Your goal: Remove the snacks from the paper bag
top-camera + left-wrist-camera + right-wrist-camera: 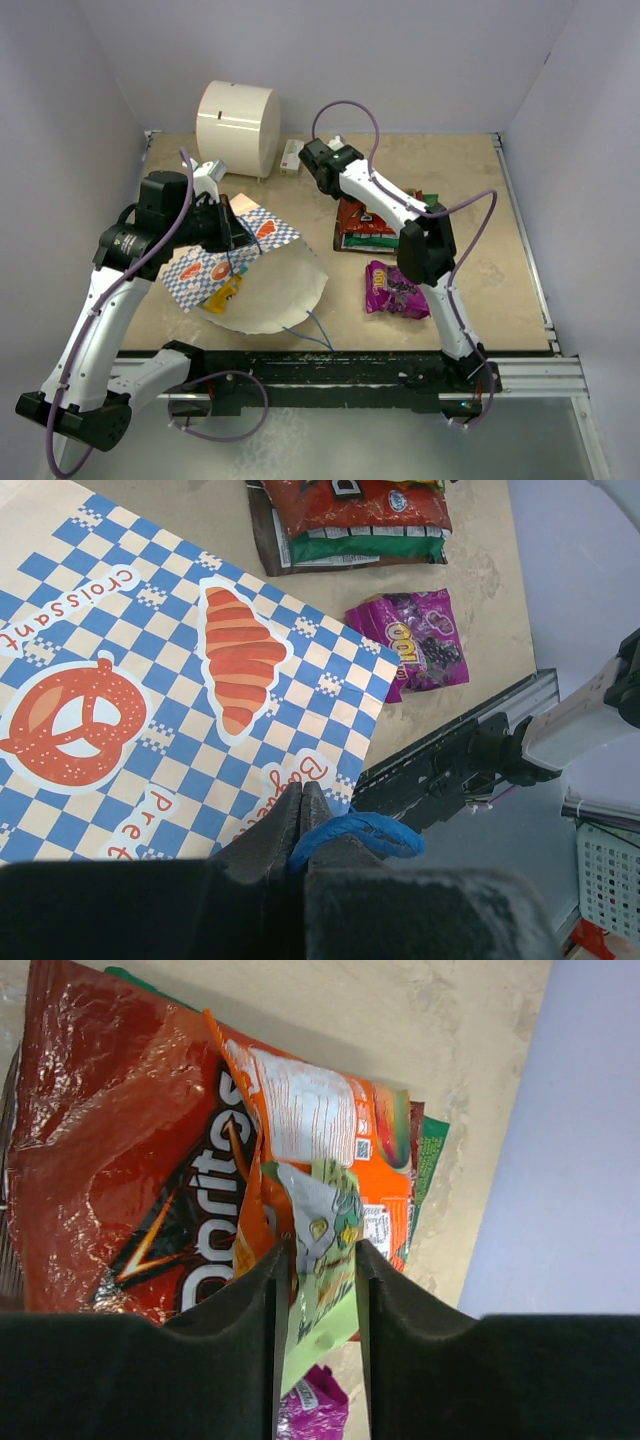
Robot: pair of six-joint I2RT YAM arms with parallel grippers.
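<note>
The red packet (362, 222) and purple packet (397, 290) are out; a yellow packet (225, 293) is left at the bag's (290, 285) mouth; my left tool (303, 798) pinches its cord (372, 832); my right tool (317, 1260), slightly spread, straddles a green packet (325, 1310).

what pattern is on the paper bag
Blue-and-white checks on the bag, with orange pretzel and croissant prints. It shows best in the left wrist view.
</note>
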